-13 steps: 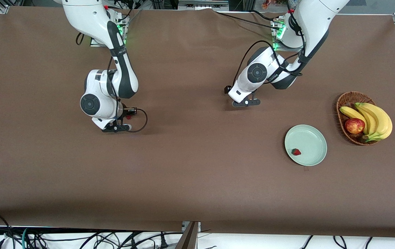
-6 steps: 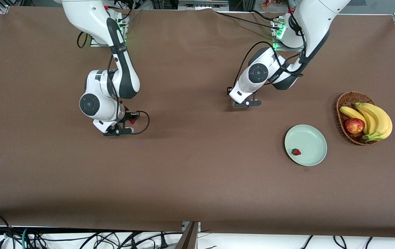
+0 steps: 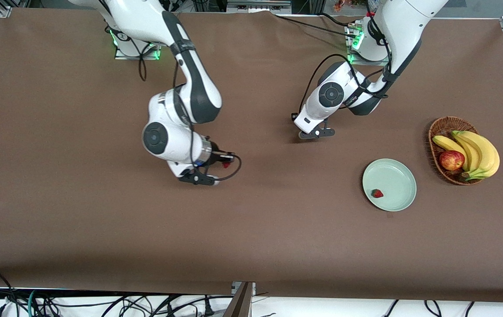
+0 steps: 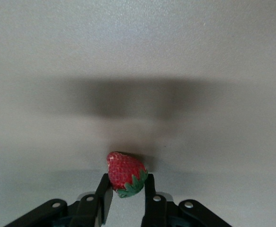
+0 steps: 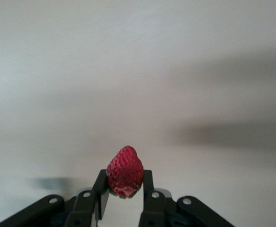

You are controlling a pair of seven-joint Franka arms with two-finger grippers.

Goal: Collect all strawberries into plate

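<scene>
Lying toward the lower right of the front frame, the plate (image 3: 389, 184) is seen on the brown tabletop (image 3: 251, 220), with one strawberry (image 3: 378, 193) resting inside it near the rim. Just beside it, toward the frame's right edge, a wicker basket (image 3: 441, 130) is filled with bananas (image 3: 476, 152) and an apple (image 3: 451, 160). At centre-left of the frame, a second strawberry (image 5: 125, 172) is clamped in the right tool (image 3: 220, 164), raised over bare tabletop. Above centre, the left tool (image 4: 127, 195) is closed on a third strawberry (image 4: 125, 173), low over the tabletop.
</scene>
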